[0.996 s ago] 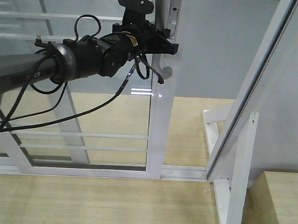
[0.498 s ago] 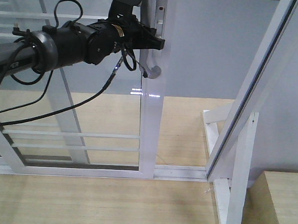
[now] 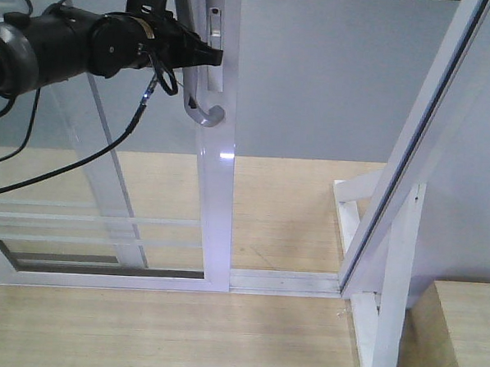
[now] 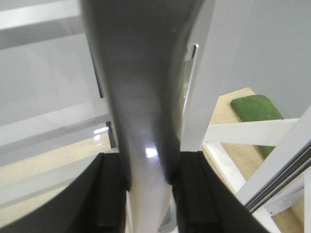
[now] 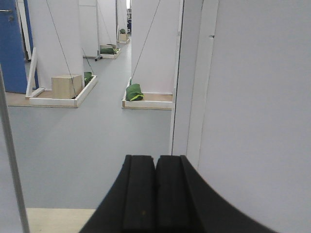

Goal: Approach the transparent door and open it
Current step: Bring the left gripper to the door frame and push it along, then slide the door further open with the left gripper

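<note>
While the left gripper (image 3: 201, 56) clamps the pull handle (image 3: 201, 107), the transparent door (image 3: 215, 198) stands partly open; further sliding along its track (image 3: 285, 281) remains.

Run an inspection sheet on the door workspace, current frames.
Surface: wooden floor; door track along it.
Job's things: transparent door upright in the track, open gap to its right; pull handle on its stile.
Clutter: wooden box lower right; green pad.
Grippers: left gripper fingers shut on pull handle; right gripper shut, empty.
Cables: black cable hangs from the left arm across the glass.
Surroundings: braced white post; corridor in right wrist view.
</note>
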Controlling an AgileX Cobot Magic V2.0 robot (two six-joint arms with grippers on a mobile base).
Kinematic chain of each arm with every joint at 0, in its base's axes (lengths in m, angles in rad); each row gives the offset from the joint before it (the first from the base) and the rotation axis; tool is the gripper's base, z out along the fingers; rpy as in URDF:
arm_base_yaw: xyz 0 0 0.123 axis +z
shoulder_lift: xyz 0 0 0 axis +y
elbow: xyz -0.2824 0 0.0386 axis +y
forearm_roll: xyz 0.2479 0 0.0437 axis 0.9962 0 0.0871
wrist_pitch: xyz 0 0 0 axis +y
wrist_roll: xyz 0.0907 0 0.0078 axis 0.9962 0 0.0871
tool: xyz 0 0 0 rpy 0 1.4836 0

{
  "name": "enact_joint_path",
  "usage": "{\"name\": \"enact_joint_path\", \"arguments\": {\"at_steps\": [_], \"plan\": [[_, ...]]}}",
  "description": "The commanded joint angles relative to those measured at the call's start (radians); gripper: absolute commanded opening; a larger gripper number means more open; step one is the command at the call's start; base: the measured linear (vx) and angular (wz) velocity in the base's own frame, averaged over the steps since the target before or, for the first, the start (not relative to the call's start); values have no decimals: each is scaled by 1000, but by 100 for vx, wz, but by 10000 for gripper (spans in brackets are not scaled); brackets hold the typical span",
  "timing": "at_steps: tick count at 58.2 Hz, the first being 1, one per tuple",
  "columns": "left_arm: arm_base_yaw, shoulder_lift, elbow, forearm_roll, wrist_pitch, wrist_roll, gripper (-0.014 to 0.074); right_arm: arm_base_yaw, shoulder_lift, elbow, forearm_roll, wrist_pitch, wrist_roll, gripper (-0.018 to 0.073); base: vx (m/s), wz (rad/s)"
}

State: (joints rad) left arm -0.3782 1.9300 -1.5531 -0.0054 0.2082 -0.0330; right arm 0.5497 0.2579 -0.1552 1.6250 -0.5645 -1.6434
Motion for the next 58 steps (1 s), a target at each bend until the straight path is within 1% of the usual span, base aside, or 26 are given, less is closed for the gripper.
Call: {"name": "enact_joint_path", "arguments": {"at_steps": [1,6,24,58], "plan": [[40,-120,-60,5,-282,2,3,-4,8,-28,-45,7,-12,-6,0,0],[57,-132,-60,5,-280,2,3,-4,8,-28,-45,7,-12,-6,0,0],[127,-181,-60,81,-270,2,3,-4,8,-28,-44,7,-13,-6,0,0],[265,-261,-60,82,-174,2,3,-4,8,-28,-40,12,-13,-6,0,0]]}}
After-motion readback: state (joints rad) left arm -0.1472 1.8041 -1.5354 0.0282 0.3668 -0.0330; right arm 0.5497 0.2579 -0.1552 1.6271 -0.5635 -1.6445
